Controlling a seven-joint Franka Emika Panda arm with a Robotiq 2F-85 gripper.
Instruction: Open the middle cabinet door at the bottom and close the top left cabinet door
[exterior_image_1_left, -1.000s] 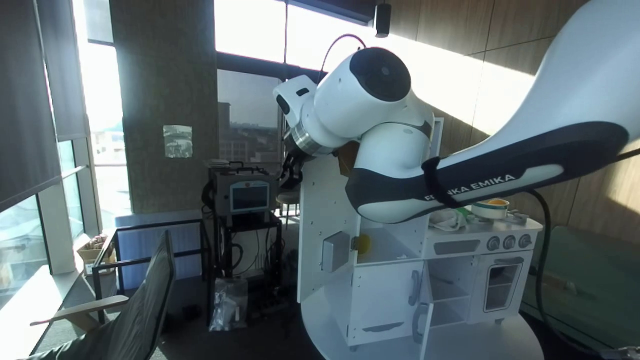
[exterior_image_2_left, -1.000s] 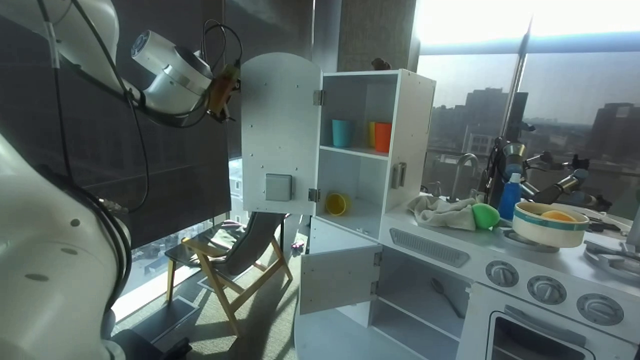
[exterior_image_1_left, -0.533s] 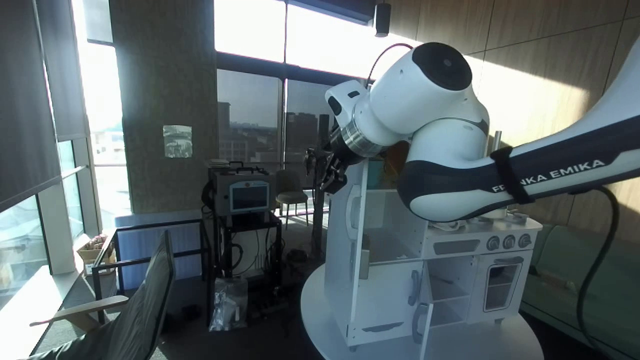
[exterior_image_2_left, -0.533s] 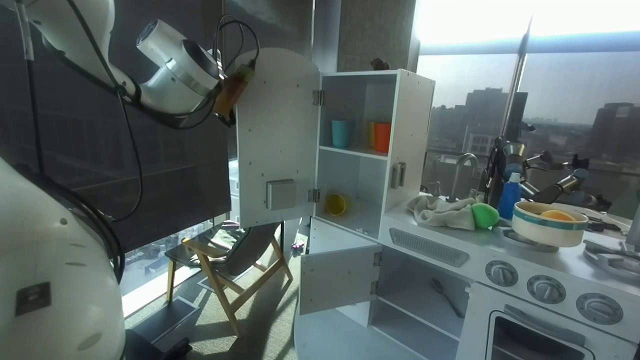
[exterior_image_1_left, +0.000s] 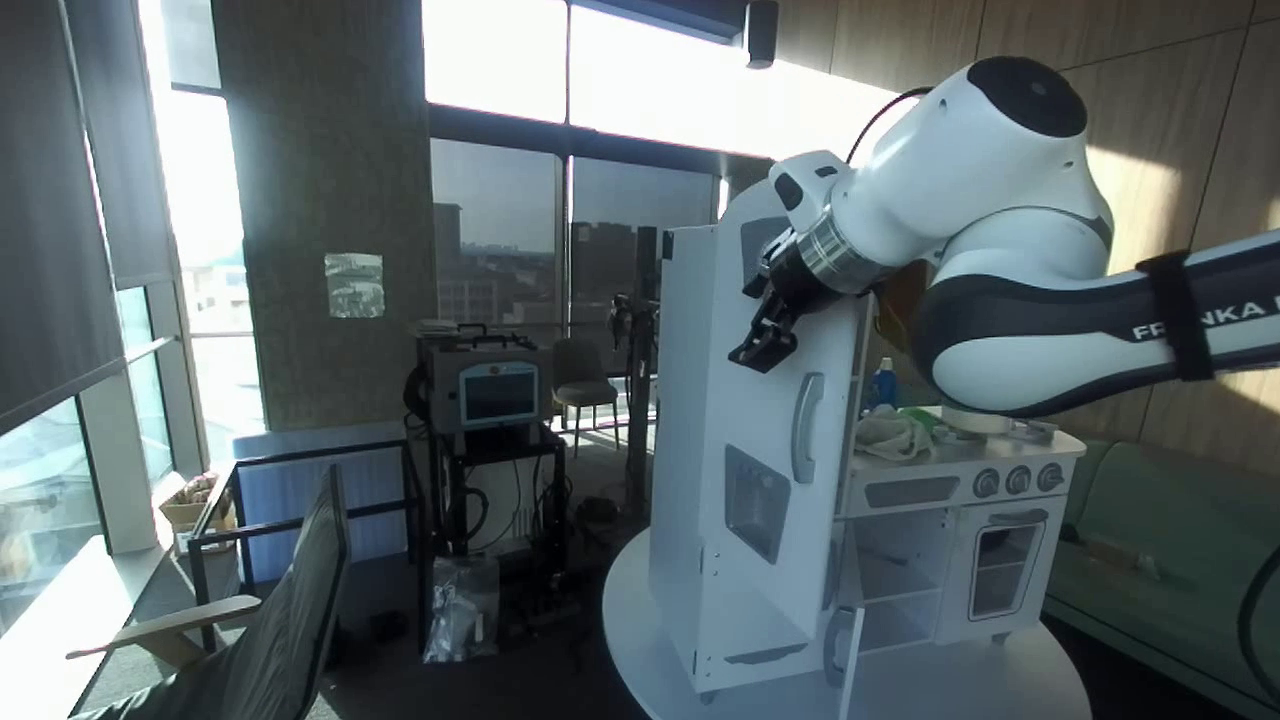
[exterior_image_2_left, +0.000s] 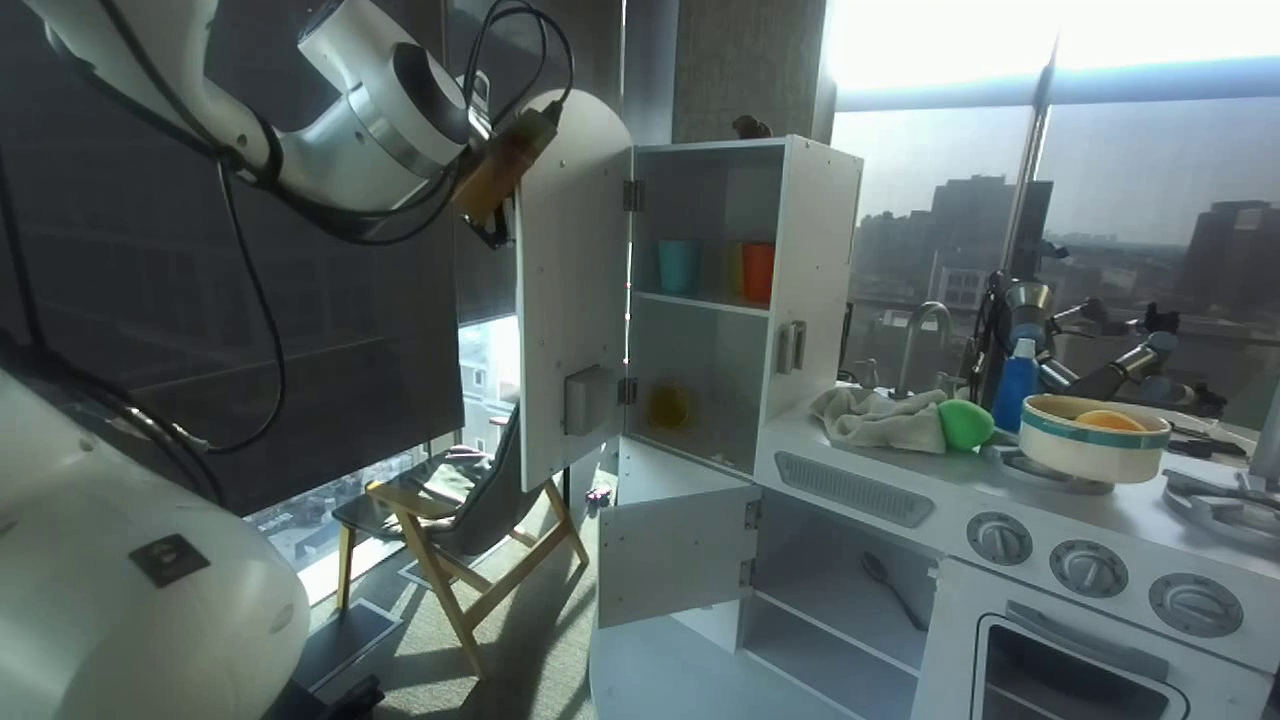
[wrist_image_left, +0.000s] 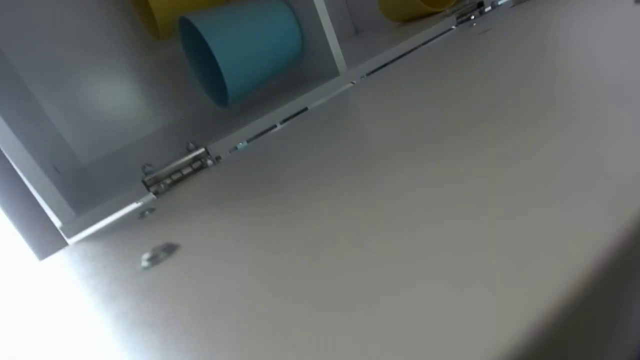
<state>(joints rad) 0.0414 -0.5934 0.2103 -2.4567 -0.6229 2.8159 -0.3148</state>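
Observation:
The tall white top left door (exterior_image_1_left: 740, 410) stands ajar, showing its outer face with a vertical handle and grey panels. Its inner face with a grey square fitting shows in an exterior view (exterior_image_2_left: 575, 280) and fills most of the wrist view (wrist_image_left: 380, 215). My gripper (exterior_image_1_left: 757, 318) is at this door's upper outer face. Its two dark fingers look spread with nothing between them; contact is hard to tell. The fingers are hidden in the wrist view. The middle bottom door (exterior_image_2_left: 680, 560) stands swung out, its compartment exposed; it is nearly edge-on in an exterior view (exterior_image_1_left: 850, 660).
A blue cup (exterior_image_2_left: 680, 266), a red cup (exterior_image_2_left: 758, 272) and a yellow cup (exterior_image_2_left: 668, 406) are on the tall cabinet's shelves. A spoon (exterior_image_2_left: 890, 590) is inside the middle bottom compartment. A pot (exterior_image_2_left: 1095, 440), green object (exterior_image_2_left: 965, 425) and cloth (exterior_image_2_left: 880, 420) are on the counter.
The tall door has swung toward the cabinet, from wide open past edge-on to showing its outer face. My gripper has moved along with it. The middle bottom door has not moved.

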